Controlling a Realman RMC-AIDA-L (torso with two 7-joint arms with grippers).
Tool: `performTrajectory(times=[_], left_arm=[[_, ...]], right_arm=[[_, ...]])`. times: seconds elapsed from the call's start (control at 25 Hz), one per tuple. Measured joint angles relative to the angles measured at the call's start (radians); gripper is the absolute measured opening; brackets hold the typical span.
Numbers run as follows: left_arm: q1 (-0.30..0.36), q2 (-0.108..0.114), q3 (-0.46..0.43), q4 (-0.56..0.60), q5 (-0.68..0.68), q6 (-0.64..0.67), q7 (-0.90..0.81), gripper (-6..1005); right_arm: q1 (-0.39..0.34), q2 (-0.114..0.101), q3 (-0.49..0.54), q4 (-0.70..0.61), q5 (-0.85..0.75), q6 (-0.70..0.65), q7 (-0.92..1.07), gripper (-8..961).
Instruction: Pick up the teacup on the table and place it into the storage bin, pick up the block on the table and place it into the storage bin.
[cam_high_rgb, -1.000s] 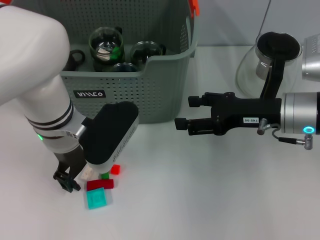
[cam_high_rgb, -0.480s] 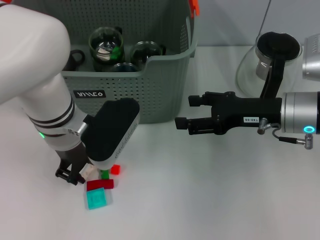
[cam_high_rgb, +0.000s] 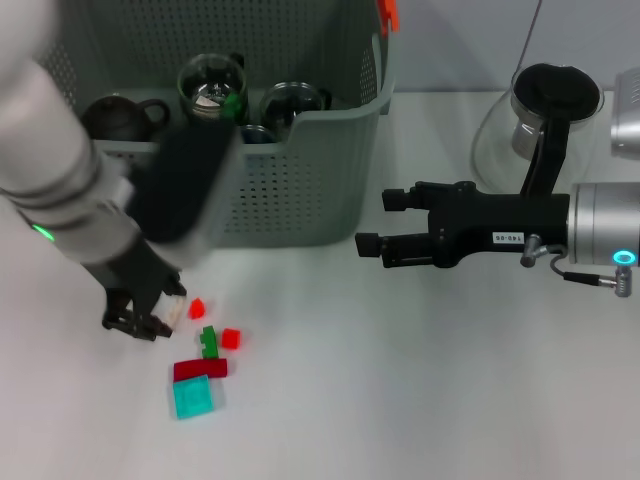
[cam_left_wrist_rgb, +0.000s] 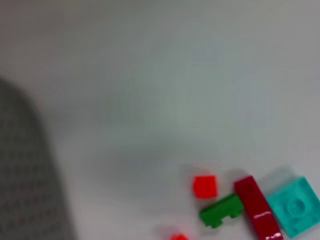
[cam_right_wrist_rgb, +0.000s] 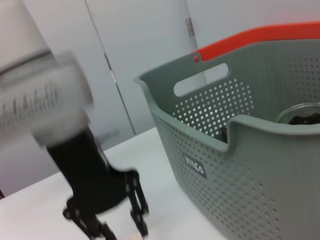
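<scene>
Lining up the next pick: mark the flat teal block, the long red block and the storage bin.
flat teal block (cam_high_rgb: 191, 397), head view, top face.
long red block (cam_high_rgb: 200, 369), head view, middle.
grey-green perforated storage bin (cam_high_rgb: 300, 190), head view, front wall.

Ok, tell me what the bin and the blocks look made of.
Bin: looks like matte grey-green moulded plastic, judging by the perforated walls and cut-out handle. Blocks: probably hard plastic; the red one shows a glossy sheen and the teal one looks translucent with a stud.

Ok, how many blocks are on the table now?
5, beside the left gripper: a small red block, a second red block, a green block, a dark red bar, a teal plate. A pale piece at that gripper may be a sixth.
</scene>
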Motion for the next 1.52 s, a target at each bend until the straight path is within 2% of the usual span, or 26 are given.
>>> performTrajectory(times=[0.16, 0.24, 0.32, 0.4, 0.44, 0.48, 0.56, 0.68, 0.76, 0.84, 1.0, 1.16, 1.2, 1.28, 1.52], left_arm=[[0.007, -0.030, -0.323, 0.131, -0.061, 0.148, -0.015, 410], [0.004, -0.030, -0.473, 0.164, -0.135, 0.190, -0.065, 411], [-0.003, -0.018, -0.602, 0.190, -0.224, 0.206, -0.152, 412], [-0.012, 0.007, -0.721, 0.200, -0.330, 0.209, -0.263, 413], [-0.021, 0.047, -0.779, 0.181, -0.444, 0.206, -0.354, 414], [-0.021, 0.047, -0.779, 0.181, -0.444, 0.206, -0.354, 414], [-0.035, 0.103, -0.792, 0.123, -0.553, 0.176, -0.420, 415], [-0.076, 0.171, -0.784, -0.027, -0.630, 0.086, -0.453, 416], [-0.108, 0.197, -0.774, -0.122, -0.621, 0.010, -0.459, 417], [-0.133, 0.212, -0.762, -0.206, -0.601, -0.076, -0.460, 419], [-0.140, 0.206, -0.735, -0.250, -0.597, -0.219, -0.464, 421], [-0.138, 0.199, -0.703, -0.249, -0.597, -0.280, -0.487, 422], [-0.135, 0.196, -0.701, -0.228, -0.602, -0.271, -0.509, 423], [-0.132, 0.195, -0.704, -0.213, -0.610, -0.254, -0.519, 500], [-0.052, 0.184, -0.737, -0.028, -0.821, 0.051, -0.539, 742]], right_arm=[[-0.003, -0.004, 0.000, 0.000, 0.000, 0.001, -0.008, 914], [-0.004, -0.004, 0.000, 0.001, 0.000, 0.001, -0.016, 914], [-0.004, -0.004, 0.000, 0.002, -0.002, 0.000, -0.017, 915], [-0.004, -0.004, 0.000, 0.001, -0.004, -0.002, -0.017, 915], [-0.004, -0.003, 0.000, 0.001, -0.005, -0.002, -0.017, 915], [-0.005, -0.003, 0.000, 0.001, -0.005, -0.003, -0.017, 915], [-0.005, -0.004, 0.000, 0.000, -0.006, -0.006, -0.017, 914], [-0.004, -0.004, -0.001, 0.000, -0.006, -0.008, -0.022, 914], [-0.003, -0.003, -0.003, 0.000, -0.006, -0.009, -0.027, 914], [-0.002, -0.002, -0.006, 0.000, -0.007, -0.008, -0.029, 915], [-0.002, -0.002, -0.008, -0.002, -0.008, -0.014, -0.030, 915], [-0.003, -0.005, -0.007, -0.002, -0.008, -0.019, -0.030, 915], [-0.004, -0.005, -0.007, -0.002, -0.008, -0.020, -0.030, 915], [-0.004, -0.007, -0.007, -0.002, -0.008, -0.020, -0.029, 915], [-0.005, -0.008, -0.006, -0.002, -0.008, -0.020, -0.029, 915]])
